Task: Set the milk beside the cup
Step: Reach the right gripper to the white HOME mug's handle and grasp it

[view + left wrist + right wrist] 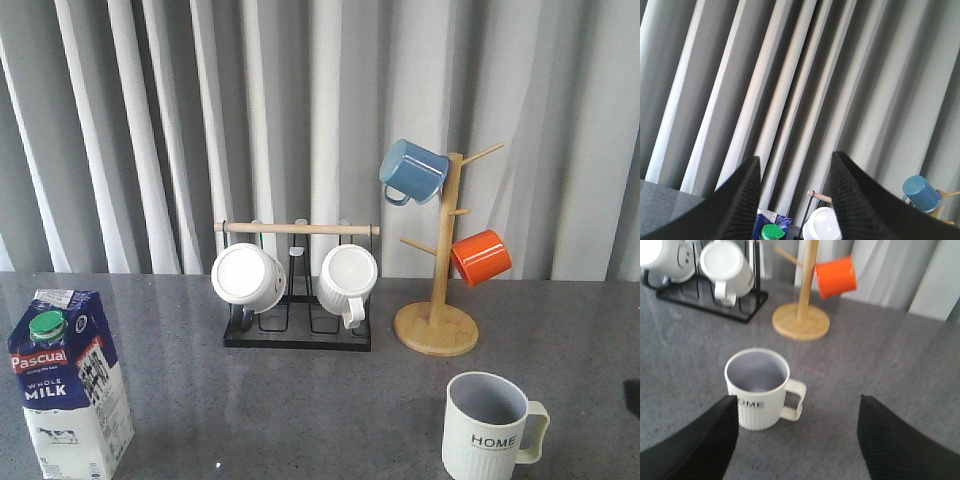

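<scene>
The blue-and-white Pascual milk carton (68,385) with a green cap stands upright at the table's front left. Its cap (772,232) shows low between the fingers in the left wrist view. The off-white ribbed HOME cup (489,427) stands at the front right, handle to the right; it also shows in the right wrist view (759,388). My left gripper (796,165) is open and empty, above and in front of the carton, facing the curtain. My right gripper (797,405) is open and empty, just in front of the cup. Only a bit of my right arm shows in the front view.
A black rack (297,330) with a wooden bar holds two white mugs (247,275) at the back middle. A wooden mug tree (438,325) at the back right carries a blue mug (412,170) and an orange mug (481,256). A grey curtain hangs behind.
</scene>
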### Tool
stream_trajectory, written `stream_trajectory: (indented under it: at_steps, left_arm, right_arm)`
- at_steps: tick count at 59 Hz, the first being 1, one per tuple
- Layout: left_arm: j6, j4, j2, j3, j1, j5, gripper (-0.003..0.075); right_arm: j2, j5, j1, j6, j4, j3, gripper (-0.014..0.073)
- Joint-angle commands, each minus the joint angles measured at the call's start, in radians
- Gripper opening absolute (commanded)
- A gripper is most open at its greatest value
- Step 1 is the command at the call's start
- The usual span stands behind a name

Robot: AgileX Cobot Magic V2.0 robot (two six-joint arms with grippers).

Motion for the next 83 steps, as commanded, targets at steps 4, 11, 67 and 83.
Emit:
stream_trajectory:
  at_steps: [4, 11, 67, 83]
  left_arm:
    - [-0.002, 0.001, 0.02, -0.028, -0.002, -0.067, 0.0328]
    - [-0.002, 0.001, 0.02, -0.028, -0.002, -0.067, 0.0328]
    - [-0.002, 0.002, 0.02, -0.028, -0.002, -0.067, 0.0328]
    - [-0.002, 0.004, 0.02, -0.028, -0.002, -0.065, 0.0328]
  right_arm:
    - [0.137, 0.016, -0.001, 0.034, 0.005, -0.032, 0.0486]
    - [0.25, -0.019, -0.001, 0.041, 0.012, -0.032, 0.0471]
    - [0.554, -0.221, 0.0, -0.237, 0.279, -0.032, 0.0449]
    - [0.606, -0.261, 0.0, -0.309, 0.345, -0.032, 0.0449]
